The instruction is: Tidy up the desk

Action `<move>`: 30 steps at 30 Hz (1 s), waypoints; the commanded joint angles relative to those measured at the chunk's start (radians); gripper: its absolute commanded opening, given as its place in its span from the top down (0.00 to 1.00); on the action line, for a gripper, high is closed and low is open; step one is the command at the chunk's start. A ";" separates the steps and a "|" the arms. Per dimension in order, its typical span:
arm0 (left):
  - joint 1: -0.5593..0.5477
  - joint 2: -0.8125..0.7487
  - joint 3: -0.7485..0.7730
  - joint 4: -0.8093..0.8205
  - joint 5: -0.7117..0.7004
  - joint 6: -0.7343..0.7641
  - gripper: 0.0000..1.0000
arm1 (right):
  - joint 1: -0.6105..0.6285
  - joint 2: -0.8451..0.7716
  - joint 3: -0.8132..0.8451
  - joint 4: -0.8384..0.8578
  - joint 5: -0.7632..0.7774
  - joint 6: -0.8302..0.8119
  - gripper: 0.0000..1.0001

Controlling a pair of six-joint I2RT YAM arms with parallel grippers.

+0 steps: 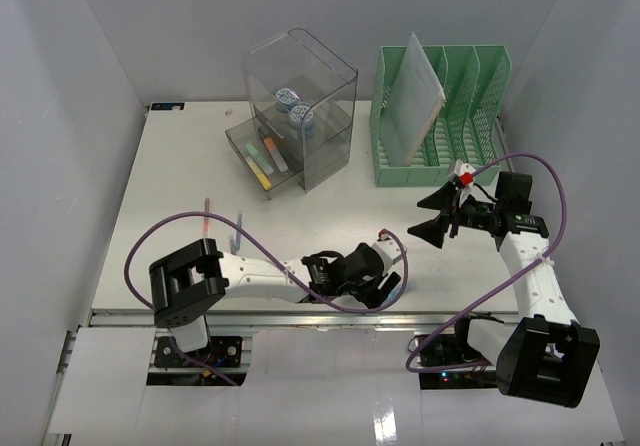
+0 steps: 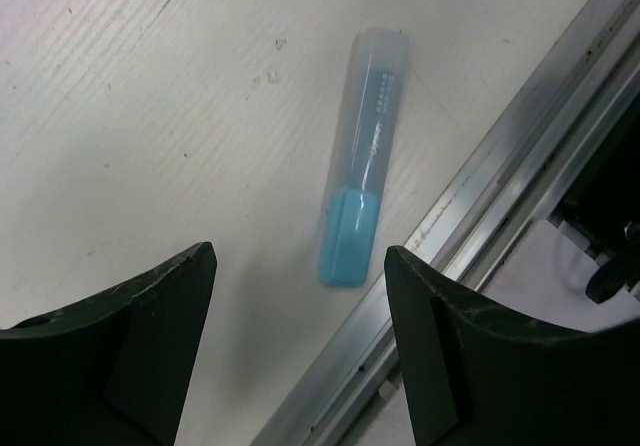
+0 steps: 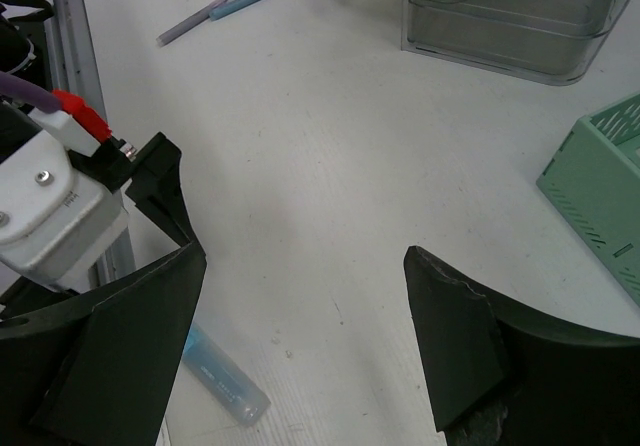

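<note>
Hovering my left gripper (image 2: 300, 261) open and empty over the desk (image 2: 150, 116), I think the blue pen (image 2: 362, 156) just past my fingertips (image 2: 175, 291) is light, hard and slippery, best pinched around its middle.

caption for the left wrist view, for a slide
Open left gripper over a blue marker on the desk, beside its rail

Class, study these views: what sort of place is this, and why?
Likely a robot lab cell staged as an office desk: white desk inside grey walls, green file rack, clear drawer organiser, left arm and right arm at its edge.
</note>
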 commanded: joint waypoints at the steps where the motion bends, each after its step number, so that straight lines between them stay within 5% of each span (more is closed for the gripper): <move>1: -0.008 0.046 0.089 0.027 -0.031 0.045 0.23 | -0.007 -0.012 -0.004 0.010 -0.035 -0.008 0.13; 21: -0.037 0.225 0.197 0.000 -0.038 0.033 0.37 | -0.010 0.001 -0.002 0.009 -0.030 -0.004 0.13; 30: -0.040 0.227 0.175 -0.011 -0.076 0.012 0.61 | -0.010 0.004 -0.002 0.008 -0.030 -0.002 0.13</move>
